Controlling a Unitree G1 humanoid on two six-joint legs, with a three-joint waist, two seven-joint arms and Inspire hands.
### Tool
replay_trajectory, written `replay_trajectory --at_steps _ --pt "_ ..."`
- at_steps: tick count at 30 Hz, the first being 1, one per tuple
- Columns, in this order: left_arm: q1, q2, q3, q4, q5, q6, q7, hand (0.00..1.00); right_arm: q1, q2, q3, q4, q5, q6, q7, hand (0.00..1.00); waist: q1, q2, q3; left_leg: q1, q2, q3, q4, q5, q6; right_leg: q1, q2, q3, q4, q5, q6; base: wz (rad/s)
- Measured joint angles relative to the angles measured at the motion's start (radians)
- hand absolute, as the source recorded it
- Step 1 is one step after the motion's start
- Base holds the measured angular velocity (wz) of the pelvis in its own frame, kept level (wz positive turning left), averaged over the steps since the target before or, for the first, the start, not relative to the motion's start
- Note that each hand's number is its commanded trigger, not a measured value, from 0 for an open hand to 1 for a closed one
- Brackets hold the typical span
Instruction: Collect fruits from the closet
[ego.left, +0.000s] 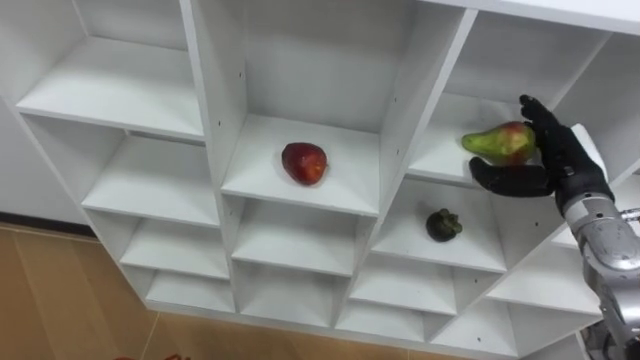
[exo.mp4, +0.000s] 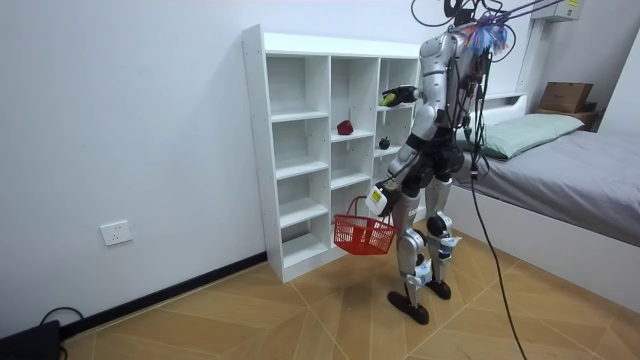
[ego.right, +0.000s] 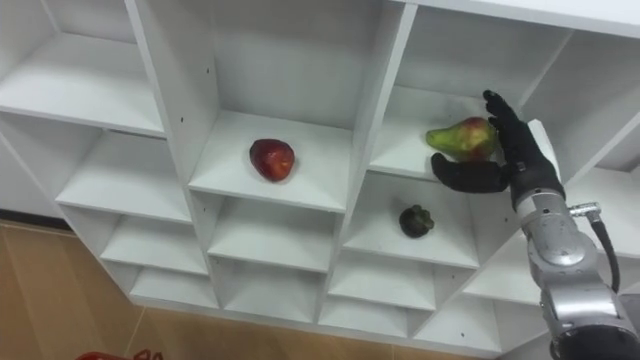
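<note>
Right hand (ego.left: 545, 165) around pear (ego.left: 497, 142); apple (ego.left: 304, 162) left, dark fruit (ego.left: 443, 224) below; left hand (exo.mp4: 378, 198): basket (exo.mp4: 362, 234).

Bright, even light washes the white closet (ego.left: 215, 100); its compartments grey softly toward the back. The apple (ego.left: 304, 163) casts a faint shadow on its shelf, and my right fingers (ego.left: 548, 135) look black beside the lit pear (ego.left: 497, 142) they surround.

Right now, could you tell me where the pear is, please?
In the left eye view the pear is at the right, between the right hand's open fingers in the compartment above the dark fruit.
</note>
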Motion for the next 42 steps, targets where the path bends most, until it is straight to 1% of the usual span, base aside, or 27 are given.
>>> replay_trajectory --at_steps 5,7,10,14,16,18,20,22,24,25,26,27,28,29,31,32,34,36,37,38,40,42 --pt "-0.005 0.004 -0.006 0.000 0.012 0.001 -0.004 1.00 -0.030 -0.007 0.000 0.009 -0.049 -0.001 -0.006 1.00 0.000 -0.001 -0.0007 0.000 0.000 0.000 0.000 0.000 0.000 0.000 0.000 0.002 0.000 0.000 0.000 0.00" --pt "-0.006 0.007 -0.006 0.000 0.012 0.002 -0.005 1.00 -0.034 -0.011 0.000 0.015 -0.053 0.000 -0.010 1.00 0.001 -0.005 -0.0032 0.000 0.000 -0.002 -0.001 0.000 0.000 0.002 0.000 0.002 0.000 0.000 0.000 0.02" --pt "-0.008 0.007 -0.006 0.000 0.011 0.010 -0.005 1.00 -0.046 -0.011 0.003 0.035 -0.054 -0.001 -0.011 1.00 0.001 -0.007 -0.0048 0.001 0.000 -0.006 0.000 0.000 0.000 0.005 0.001 0.001 0.000 0.000 0.000 0.05" --pt "-0.008 0.008 -0.006 -0.012 0.011 0.018 -0.005 1.00 -0.051 -0.010 0.002 0.041 -0.061 0.003 -0.010 1.00 -0.001 -0.007 -0.0047 -0.002 0.000 -0.017 -0.001 0.000 0.000 0.005 0.001 -0.002 0.000 0.000 0.000 0.06" --pt "-0.010 0.008 -0.006 -0.019 0.011 0.020 -0.005 1.00 -0.051 -0.009 0.003 0.038 -0.083 0.015 -0.010 1.00 0.005 -0.006 -0.0051 -0.003 0.000 -0.023 -0.001 0.000 0.000 0.005 0.002 -0.006 0.001 0.000 0.000 0.06" --pt "-0.013 0.007 -0.006 -0.021 0.015 0.020 -0.006 1.00 -0.050 -0.009 0.002 0.037 -0.086 0.022 -0.009 1.00 0.018 -0.005 -0.0048 -0.004 0.000 -0.024 -0.001 0.000 -0.001 0.005 0.001 -0.020 0.001 0.000 0.000 0.00" --pt "-0.015 0.007 -0.006 -0.021 0.017 0.020 -0.007 1.00 -0.048 -0.006 0.001 0.035 -0.082 0.021 -0.012 1.00 0.021 -0.001 -0.0059 -0.003 0.000 -0.021 0.001 0.000 -0.001 0.004 0.000 -0.025 0.000 0.000 0.000 0.00" --pt "-0.016 0.007 -0.015 -0.017 0.009 0.020 -0.004 1.00 -0.046 -0.003 0.012 0.032 -0.043 0.015 -0.011 1.00 0.022 0.009 -0.0092 -0.001 0.000 -0.021 0.001 0.000 -0.001 0.006 -0.001 -0.026 0.000 0.000 0.000 0.00" --pt "-0.017 0.007 -0.022 -0.017 0.009 0.017 -0.002 1.00 -0.045 -0.002 0.013 0.032 -0.021 0.008 -0.012 1.00 0.022 0.017 -0.0083 -0.001 -0.001 -0.020 0.001 0.000 0.000 0.006 -0.001 -0.025 0.000 0.000 0.000 0.00" --pt "-0.017 0.007 -0.024 -0.017 0.010 0.013 0.000 1.00 -0.045 -0.001 0.013 0.029 -0.014 0.003 -0.012 1.00 0.021 0.017 -0.0096 -0.001 -0.001 -0.019 0.001 0.000 0.000 0.006 -0.001 -0.025 0.000 0.000 0.000 0.00" --pt "-0.017 0.007 -0.024 -0.017 0.010 0.012 0.000 1.00 -0.043 -0.001 0.012 0.023 -0.014 0.001 -0.012 1.00 0.020 0.018 -0.0093 -0.001 -0.001 -0.020 0.001 0.000 0.000 0.006 -0.001 -0.025 0.000 0.000 0.000 0.00" --pt "-0.017 0.007 -0.023 -0.017 0.010 0.010 0.000 1.00 -0.032 -0.001 0.011 -0.002 -0.014 0.002 -0.011 1.00 0.019 0.022 -0.0070 -0.003 0.000 -0.020 0.001 0.000 0.000 0.006 -0.001 -0.025 0.000 0.000 0.000 0.00" --pt "-0.017 0.006 -0.023 -0.017 0.010 0.010 0.000 1.00 -0.015 -0.001 0.011 -0.033 -0.013 0.001 -0.011 1.00 0.018 0.025 -0.0072 -0.007 0.000 -0.021 0.001 0.000 -0.001 0.003 0.000 -0.025 0.000 0.000 0.000 0.00" --pt "-0.016 0.006 -0.023 -0.018 0.010 0.010 0.000 1.00 -0.005 -0.001 0.011 -0.050 -0.013 0.001 -0.011 1.00 0.018 0.027 -0.0085 -0.009 0.000 -0.021 0.001 0.000 -0.001 0.000 0.000 -0.025 0.000 0.000 0.000 0.00" --pt "-0.018 0.005 -0.023 -0.018 0.009 0.009 0.000 1.00 0.039 0.001 0.010 -0.121 -0.015 0.002 -0.011 1.00 0.014 0.031 -0.0148 -0.019 0.000 -0.023 0.005 0.000 -0.001 -0.010 -0.001 -0.025 0.001 0.000 0.000 0.00" --pt "-0.018 0.005 -0.022 -0.018 0.009 0.008 0.001 1.00 0.052 0.001 0.010 -0.141 -0.018 0.002 -0.011 1.00 0.014 0.032 -0.0152 -0.020 -0.001 -0.024 0.008 0.001 -0.002 -0.010 -0.001 -0.025 0.000 0.000 0.000 0.00" --pt "-0.018 0.002 -0.017 -0.021 0.010 0.006 0.002 1.00 0.111 0.003 0.010 -0.228 -0.067 0.001 -0.013 1.00 0.017 0.034 -0.0161 -0.019 -0.001 -0.023 0.009 0.001 -0.002 -0.011 -0.002 -0.025 0.000 0.000 0.000 0.00" --pt "-0.016 -0.004 -0.002 -0.035 0.011 0.006 0.001 1.00 0.151 0.006 0.008 -0.294 -0.105 0.001 -0.011 1.00 0.016 0.034 -0.0161 -0.020 0.000 -0.020 0.009 0.001 -0.001 -0.011 -0.005 -0.025 0.000 0.000 0.000 0.00" --pt "-0.018 -0.011 0.010 -0.040 0.009 0.005 0.003 1.00 0.176 0.016 0.007 -0.340 -0.122 0.002 -0.008 1.00 0.014 0.034 -0.0159 -0.021 0.000 -0.016 0.009 0.001 -0.001 -0.012 -0.006 -0.021 0.000 0.000 0.000 -0.07" --pt "-0.024 -0.016 0.009 -0.041 0.009 0.005 0.006 1.00 0.192 0.029 0.007 -0.375 -0.133 0.002 0.002 1.00 0.013 0.036 -0.0154 -0.021 0.001 -0.010 0.010 0.001 -0.001 -0.015 -0.006 -0.016 0.002 0.000 0.000 -0.10" --pt "-0.040 -0.021 0.007 -0.041 0.009 0.003 0.006 1.00 0.212 0.043 0.007 -0.419 -0.133 0.002 0.021 1.00 0.009 0.038 -0.0139 -0.025 0.000 -0.003 0.008 0.001 0.000 -0.024 -0.004 -0.003 0.003 0.000 0.000 -0.10" --pt "-0.049 -0.022 0.006 -0.050 0.009 -0.004 0.006 1.00 0.228 0.046 0.008 -0.454 -0.132 0.002 0.042 1.00 0.002 0.041 -0.0125 -0.031 0.000 0.003 0.007 0.002 0.000 -0.031 -0.003 0.004 0.005 0.001 0.000 -0.07"
